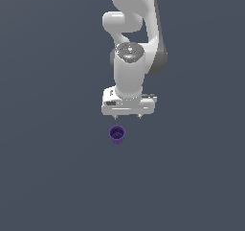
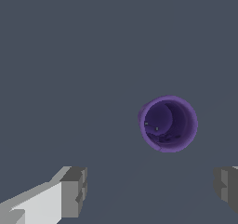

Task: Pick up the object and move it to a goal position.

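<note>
Flat dark grey-blue floor fills both views, no edges, no markings, no goal marker visible anywhere.

Cup (image 1: 116, 134) stands upright on the floor, open top up — purple, hollow, ribbed sides. In the exterior view it sits just below the gripper (image 1: 127, 116) and a bit toward that view's left of the midline between the fingertips. Not touching; a clear gap of floor shows between them.

Gripper is spread wide and holds nothing. Wrist view shows both fingers (image 2: 74, 190) far apart with the cup (image 2: 168, 124) ahead of them, not between them, and nearer one finger than the other. Gap looks much wider than the cup, so plenty of clearance.

Step in hand, as I read it: approach / pre-grasp. Pick not yet begun, so task is at an early stage.

Next move calls for: shift the arm so the cup centres between the fingers, then descend w/ fingers straddling the sides, then close. Cup is small and light-looking — an off-centre descent could clip the rim and tip it, so alignment first.

Nothing else around. No obstacles in the path; only the arm's own white links (image 1: 131, 28) above. Goal position can't be told from these pics.
</note>
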Action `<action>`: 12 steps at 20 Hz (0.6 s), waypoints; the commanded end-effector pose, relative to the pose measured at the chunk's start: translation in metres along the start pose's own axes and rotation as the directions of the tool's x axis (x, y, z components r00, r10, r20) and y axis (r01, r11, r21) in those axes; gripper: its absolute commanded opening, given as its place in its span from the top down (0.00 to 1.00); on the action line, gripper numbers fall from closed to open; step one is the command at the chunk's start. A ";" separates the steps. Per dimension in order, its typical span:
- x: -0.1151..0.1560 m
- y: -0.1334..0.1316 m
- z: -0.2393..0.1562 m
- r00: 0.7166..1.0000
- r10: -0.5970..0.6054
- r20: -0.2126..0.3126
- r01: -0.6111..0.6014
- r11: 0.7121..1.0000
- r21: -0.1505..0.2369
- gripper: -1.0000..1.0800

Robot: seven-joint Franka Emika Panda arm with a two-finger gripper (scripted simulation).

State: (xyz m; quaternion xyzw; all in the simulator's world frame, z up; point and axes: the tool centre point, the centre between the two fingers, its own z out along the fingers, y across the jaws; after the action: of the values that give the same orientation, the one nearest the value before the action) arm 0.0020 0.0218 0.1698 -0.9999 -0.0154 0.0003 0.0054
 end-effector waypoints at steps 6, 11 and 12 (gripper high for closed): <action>0.003 -0.006 -0.006 1.000 0.011 -0.012 -0.011 1.000 0.011 0.38; 0.005 -0.008 -0.008 1.000 0.014 -0.016 -0.014 1.000 0.015 0.38; 0.005 -0.007 -0.007 1.000 0.016 -0.017 -0.016 1.000 0.016 0.38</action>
State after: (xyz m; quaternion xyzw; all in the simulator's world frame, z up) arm 0.0064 0.0295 0.1776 -0.9998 -0.0085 -0.0080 0.0131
